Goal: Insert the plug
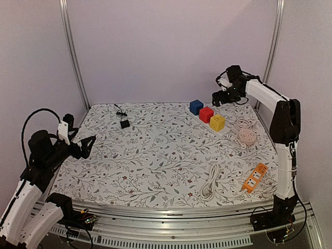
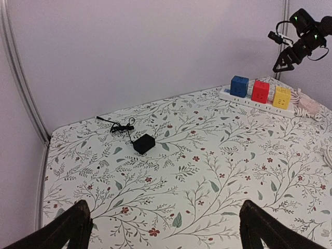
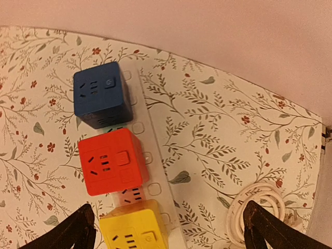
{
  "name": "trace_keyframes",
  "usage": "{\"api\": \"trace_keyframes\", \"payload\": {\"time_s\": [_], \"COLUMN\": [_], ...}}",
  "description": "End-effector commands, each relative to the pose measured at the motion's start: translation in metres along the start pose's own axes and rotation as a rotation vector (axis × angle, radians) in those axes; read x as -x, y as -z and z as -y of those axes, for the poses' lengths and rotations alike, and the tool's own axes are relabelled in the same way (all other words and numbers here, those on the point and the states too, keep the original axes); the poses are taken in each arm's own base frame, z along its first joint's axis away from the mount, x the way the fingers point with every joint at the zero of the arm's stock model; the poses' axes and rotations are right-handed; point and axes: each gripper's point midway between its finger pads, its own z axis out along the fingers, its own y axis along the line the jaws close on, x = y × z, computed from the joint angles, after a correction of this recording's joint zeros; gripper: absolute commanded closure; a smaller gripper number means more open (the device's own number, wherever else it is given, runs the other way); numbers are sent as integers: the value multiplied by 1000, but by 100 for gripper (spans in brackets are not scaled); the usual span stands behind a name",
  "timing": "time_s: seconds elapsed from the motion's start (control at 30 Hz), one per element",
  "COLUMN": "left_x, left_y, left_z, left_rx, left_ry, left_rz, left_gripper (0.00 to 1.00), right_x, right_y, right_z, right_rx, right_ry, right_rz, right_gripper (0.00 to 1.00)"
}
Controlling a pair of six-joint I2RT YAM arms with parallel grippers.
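Plug (image 1: 125, 123) lies ahead-right of the open, empty left hand (image 1: 89, 145), well apart from the open right hand (image 1: 216, 99) above the power strip (image 3: 155, 174).

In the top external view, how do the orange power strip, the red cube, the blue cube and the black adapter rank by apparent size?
1. orange power strip, largest, though it also lies nearest the camera.
2. red cube and blue cube: they look alike, so I do not rank them.
3. black adapter, smallest.

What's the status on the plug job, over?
Left gripper, right gripper: jaws open, empty. Blue cube, red cube, yellow cube seated on power strip. Nothing blocking.
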Motion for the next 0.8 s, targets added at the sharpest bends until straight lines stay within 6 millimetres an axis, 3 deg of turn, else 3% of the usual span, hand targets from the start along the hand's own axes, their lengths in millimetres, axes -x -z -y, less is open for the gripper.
{"api": "trace_keyframes", "payload": {"time_s": [0.0, 0.1, 0.2, 0.3, 0.5, 0.77], "left_x": [-4, -4, -2, -2, -1, -1], "left_y": [0, 1, 1, 1, 2, 3], "left_z": [-2, -2, -1, 1, 2, 2], "left_rx": [2, 2, -3, -9, -15, -15], "left_ry": [-1, 1, -1, 2, 1, -2], "left_rz": [0, 1, 6, 8, 14, 16], "left_gripper": [1, 1, 1, 1, 1, 1], "right_x": [-3, -50, -97, -126, -153, -151], "right_y": [48, 42, 39, 40, 10, -19], "right_z": [83, 117, 134, 139, 118, 119], "right_rx": [-72, -208, -267, -298, -195, -156], "right_ry": [-312, -373, -450, -492, -492, -392], "right_rz": [81, -32, -143, -197, -289, -327], "right_gripper": [3, 5, 8, 8, 1, 4]}}
